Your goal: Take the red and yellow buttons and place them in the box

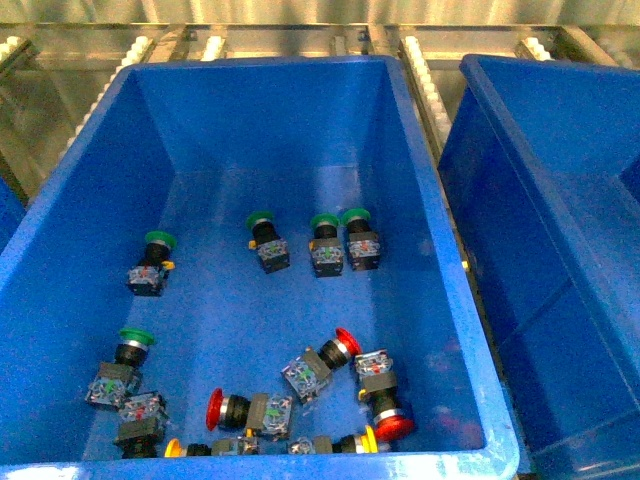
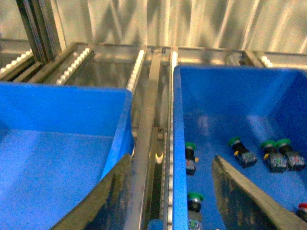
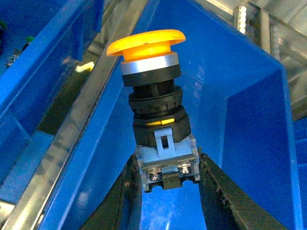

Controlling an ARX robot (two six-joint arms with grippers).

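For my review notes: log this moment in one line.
right pincer: holds yellow button over blue box | left pincer: open, empty | red buttons remain

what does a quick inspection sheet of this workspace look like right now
surface: metal roller rails under and behind the bins
job's things: right gripper holds a yellow button by its contact block, cap pointing away from the gripper, over the blue box; in the centre bin, three red buttons and two yellow buttons lie near the front wall
clutter: five green buttons in the same centre bin, plus one block whose cap is hidden; not for picking
grippers: right shut on the yellow button; left gripper open, empty, above the gap between two bins
cables: nothing seen
surroundings: a further blue bin on the left, pale corrugated wall behind
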